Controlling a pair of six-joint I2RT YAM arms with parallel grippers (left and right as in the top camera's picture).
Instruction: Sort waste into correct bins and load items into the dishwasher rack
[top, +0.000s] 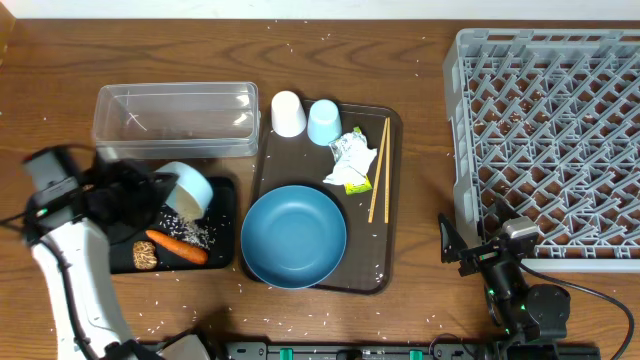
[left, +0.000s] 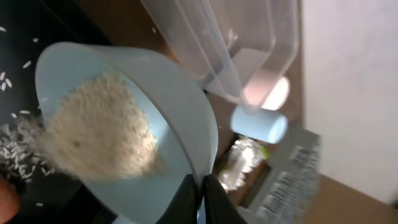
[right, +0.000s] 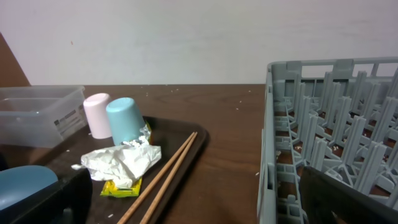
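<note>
Plainly, wooden table (top: 422, 200) (white wall (right: 186, 37) behind), left hand (left: 202, 196) gripping bowl (left: 174, 99), right hand (top: 472, 240) wide.

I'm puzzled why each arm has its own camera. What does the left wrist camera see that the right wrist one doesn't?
Only the left wrist view: the left gripper shut on the rim of a tilted bowl, its rice piled toward a black tray strewn with grains. Only the right wrist view: a pair of chopsticks and the edge of a blue plate on the brown tray. Both: the pink cup, light-blue cup, crumpled wrapper, clear tub and grey rack.
</note>
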